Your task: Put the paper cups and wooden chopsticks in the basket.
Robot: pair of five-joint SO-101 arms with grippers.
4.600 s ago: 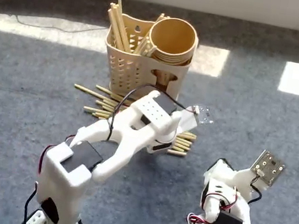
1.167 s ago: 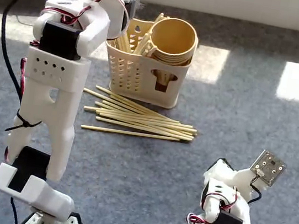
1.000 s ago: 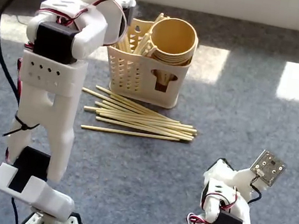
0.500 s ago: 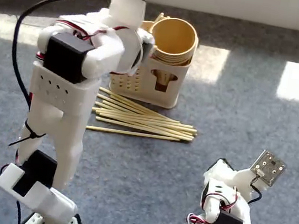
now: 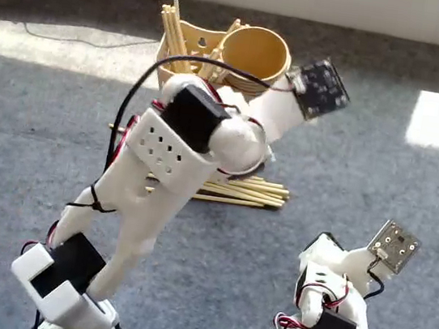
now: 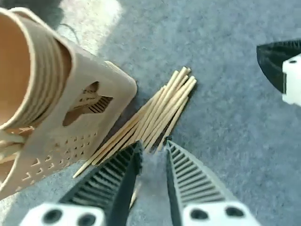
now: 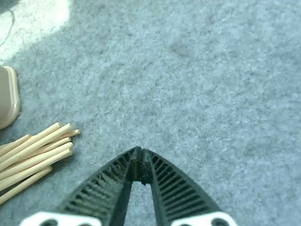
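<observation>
Left wrist view: the basket (image 6: pixel 56 141) holds stacked paper cups (image 6: pixel 44 80). Loose wooden chopsticks (image 6: pixel 157 110) lie bundled on the grey carpet against it. The left hand (image 6: pixel 153 148) hovers above them, slightly spread and empty. The right hand (image 7: pixel 138 167) is pressed together.

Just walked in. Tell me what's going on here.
The left gripper hangs slightly open and empty over the loose chopsticks, which lie on the carpet in front of the basket. The paper cups and other chopsticks are already in the basket. The right gripper is shut and empty over bare carpet.
</observation>
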